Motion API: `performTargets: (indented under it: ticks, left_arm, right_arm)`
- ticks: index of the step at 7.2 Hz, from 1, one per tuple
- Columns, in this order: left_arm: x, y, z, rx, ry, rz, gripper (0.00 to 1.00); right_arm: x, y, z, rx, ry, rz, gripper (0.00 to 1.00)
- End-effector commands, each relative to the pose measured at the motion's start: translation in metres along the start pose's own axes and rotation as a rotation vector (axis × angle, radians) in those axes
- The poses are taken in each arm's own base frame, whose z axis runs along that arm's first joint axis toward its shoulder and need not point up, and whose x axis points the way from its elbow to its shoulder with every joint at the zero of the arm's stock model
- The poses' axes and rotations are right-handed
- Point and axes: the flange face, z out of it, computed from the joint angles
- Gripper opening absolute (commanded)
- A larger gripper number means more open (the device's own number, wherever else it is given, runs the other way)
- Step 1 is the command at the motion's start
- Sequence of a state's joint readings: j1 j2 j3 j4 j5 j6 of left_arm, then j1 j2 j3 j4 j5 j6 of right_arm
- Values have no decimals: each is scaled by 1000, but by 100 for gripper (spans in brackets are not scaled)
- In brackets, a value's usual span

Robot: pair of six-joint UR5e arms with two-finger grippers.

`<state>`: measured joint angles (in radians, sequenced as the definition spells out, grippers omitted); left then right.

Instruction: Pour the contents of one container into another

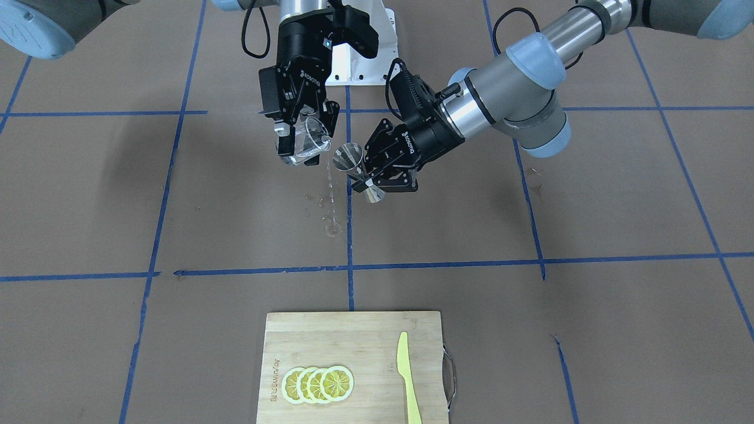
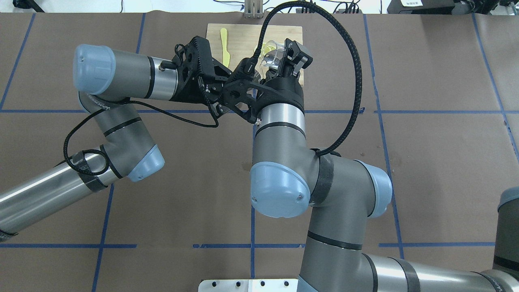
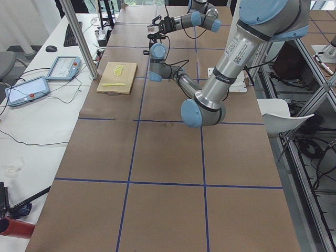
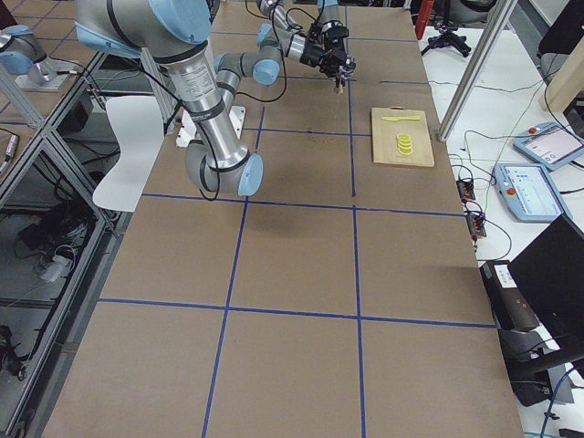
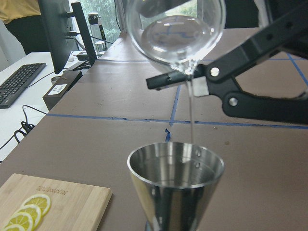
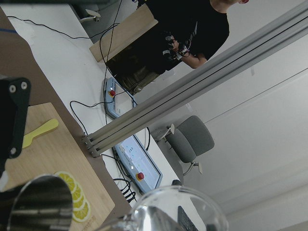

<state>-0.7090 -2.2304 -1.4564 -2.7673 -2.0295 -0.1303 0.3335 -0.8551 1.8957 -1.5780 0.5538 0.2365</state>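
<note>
**Glass tipped beside the jigger, water on the table**

Just above the middle of the front-facing view, the right gripper [image 1: 306, 134] clamps the tilted glass cup [image 1: 311, 142]. Beside it, the left gripper [image 1: 366, 178] grasps the leaning jigger [image 1: 353, 162] at its waist, off the table [image 1: 177, 194]. A thin stream [image 1: 328, 176] falls beside the jigger's rim, above a puddle [image 1: 331, 227]. A cutting board [image 1: 353, 341] lies at the bottom edge.

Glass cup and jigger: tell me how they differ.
The glass cup is clear and rounded; the jigger is shiny steel, two cones at a narrow waist. The glass cup is tipped, spilling a thin stream; the jigger is held mouth up. The right gripper holds the glass cup, the left gripper the jigger. Both are small and held aloft.
</note>
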Motion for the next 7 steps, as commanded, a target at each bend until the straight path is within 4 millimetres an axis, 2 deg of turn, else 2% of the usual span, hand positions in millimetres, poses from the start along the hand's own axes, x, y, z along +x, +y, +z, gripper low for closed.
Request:
performTargets:
  ticks: [1, 5, 7]
  left_arm:
    - [1, 0, 1, -1, 3, -1, 0]
    - [3, 1, 3, -1, 6, -1, 0]
    - [4, 1, 2, 2, 7, 0, 0]
  right_arm:
    - [0, -3, 0, -3, 2, -6, 0]
    - [-6, -2, 5, -11, 8, -22, 0]
    - [-9, -19, 6, -3, 28, -34, 0]
